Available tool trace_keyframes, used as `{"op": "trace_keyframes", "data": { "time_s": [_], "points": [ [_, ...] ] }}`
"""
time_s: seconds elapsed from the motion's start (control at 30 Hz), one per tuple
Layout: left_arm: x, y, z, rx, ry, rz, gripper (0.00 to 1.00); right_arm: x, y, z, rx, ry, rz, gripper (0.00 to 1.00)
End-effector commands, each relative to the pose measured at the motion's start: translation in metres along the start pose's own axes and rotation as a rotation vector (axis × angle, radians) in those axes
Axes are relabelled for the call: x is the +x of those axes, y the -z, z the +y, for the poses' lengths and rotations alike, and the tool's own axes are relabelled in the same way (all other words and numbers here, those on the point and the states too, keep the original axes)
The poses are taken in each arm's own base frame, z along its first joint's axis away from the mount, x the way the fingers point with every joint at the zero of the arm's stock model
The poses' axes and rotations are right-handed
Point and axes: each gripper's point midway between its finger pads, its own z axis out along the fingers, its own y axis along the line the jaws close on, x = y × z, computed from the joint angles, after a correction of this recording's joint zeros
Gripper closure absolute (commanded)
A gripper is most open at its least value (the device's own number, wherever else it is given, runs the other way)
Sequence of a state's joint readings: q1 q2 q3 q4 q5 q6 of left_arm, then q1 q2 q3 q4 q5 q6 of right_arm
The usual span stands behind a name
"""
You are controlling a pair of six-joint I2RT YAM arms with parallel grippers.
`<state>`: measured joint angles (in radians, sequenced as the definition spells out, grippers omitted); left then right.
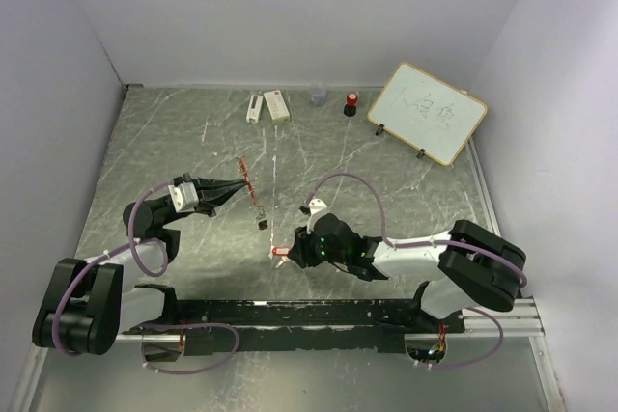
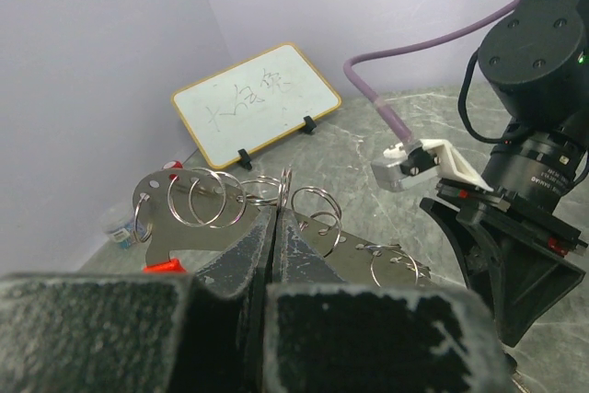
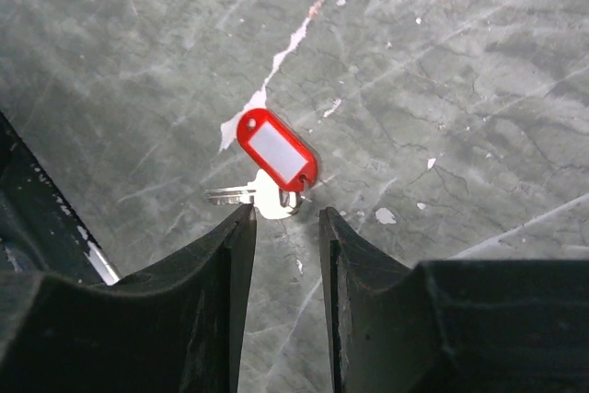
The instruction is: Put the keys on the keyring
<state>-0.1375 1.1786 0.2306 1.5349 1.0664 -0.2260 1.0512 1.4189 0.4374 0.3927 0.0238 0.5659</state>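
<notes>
The grey marble table (image 1: 406, 180) carries a whiteboard (image 1: 427, 113) at its far right. The left gripper (image 1: 235, 187) is closed tight on the keyring (image 2: 207, 200) and holds its grey metal piece, with the rings, up above the table. The right gripper (image 3: 285, 218) is low over the table, its jaws apart and holding nothing. The red-tag key (image 3: 274, 149) lies flat just in front of its fingertips. The black-tag key (image 1: 263, 225) hangs from the keyring, above the table.
</notes>
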Motion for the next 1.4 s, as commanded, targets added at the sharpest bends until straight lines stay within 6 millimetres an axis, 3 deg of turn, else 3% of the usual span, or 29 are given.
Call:
{"op": "trace_keyframes", "data": {
  "time_s": [0.0,0.5,0.83,0.9,1.1,1.37],
  "points": [
    [-0.043,-0.001,-0.002,0.022,-0.231,-0.124,0.93,0.005,-0.006,-0.005,0.026,-0.037,-0.001,0.66],
    [-0.041,-0.001,-0.002,0.021,-0.23,-0.122,0.93,0.006,-0.013,-0.009,0.04,-0.048,-0.016,0.73],
    [-0.041,-0.001,-0.002,0.021,-0.229,-0.122,0.93,0.003,-0.013,-0.012,0.059,-0.036,-0.029,0.95],
    [-0.042,-0.001,-0.002,0.022,-0.23,-0.123,0.93,-0.003,-0.01,-0.013,0.063,-0.006,-0.052,1.0],
    [-0.042,-0.001,-0.003,0.028,-0.227,-0.122,0.93,-0.036,0.009,-0.014,0.088,0.146,-0.172,1.0],
    [-0.054,-0.004,-0.009,0.073,-0.225,-0.138,0.93,-0.097,0.057,-0.004,0.085,0.35,-0.414,1.0]
  ]
}}
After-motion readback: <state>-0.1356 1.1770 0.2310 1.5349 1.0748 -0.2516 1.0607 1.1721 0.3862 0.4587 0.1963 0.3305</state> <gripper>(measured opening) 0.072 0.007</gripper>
